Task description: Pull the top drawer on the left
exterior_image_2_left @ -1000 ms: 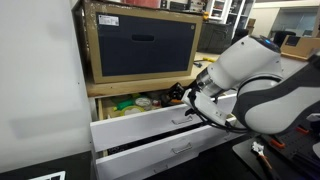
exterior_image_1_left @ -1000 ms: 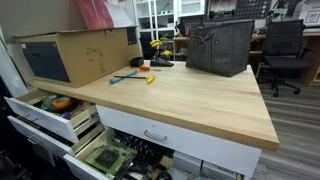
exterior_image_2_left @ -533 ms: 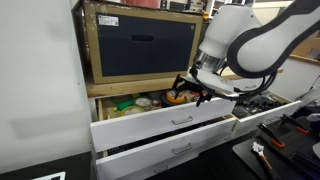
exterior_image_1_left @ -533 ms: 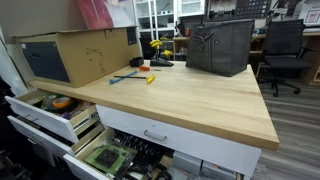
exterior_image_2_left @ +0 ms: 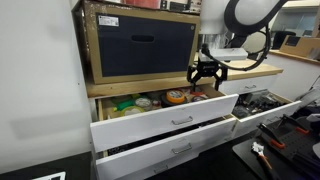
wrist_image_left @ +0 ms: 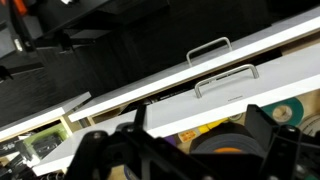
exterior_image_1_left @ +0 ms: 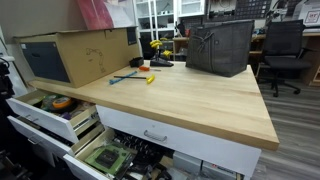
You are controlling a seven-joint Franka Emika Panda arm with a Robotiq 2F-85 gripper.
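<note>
The top drawer (exterior_image_2_left: 150, 128) stands pulled out under the benchtop, with a white front and a small silver bar handle (exterior_image_2_left: 182, 120). Inside lie an orange tape roll (exterior_image_2_left: 176, 97) and small items. My gripper (exterior_image_2_left: 207, 76) hangs open and empty above the drawer's inside, clear of the handle. In the wrist view my dark fingers (wrist_image_left: 190, 160) frame the tape roll (wrist_image_left: 240, 140), with the drawer front (wrist_image_left: 285, 65) and its handle (wrist_image_left: 225, 78) beyond. The drawer (exterior_image_1_left: 35, 113) is also open in an exterior view, where the gripper is hidden.
A cardboard box (exterior_image_2_left: 140, 45) with a dark end panel sits on the benchtop above the drawer. A second drawer (exterior_image_2_left: 180, 150) below is also out. The wider neighbouring drawer (exterior_image_1_left: 155, 135), a drawer of circuit boards (exterior_image_1_left: 108, 158) and a black bag (exterior_image_1_left: 220, 47) are nearby.
My gripper has risen from the drawer front and its handle to above the drawer's inside, and the arm has swung up. The drawer stays open.
</note>
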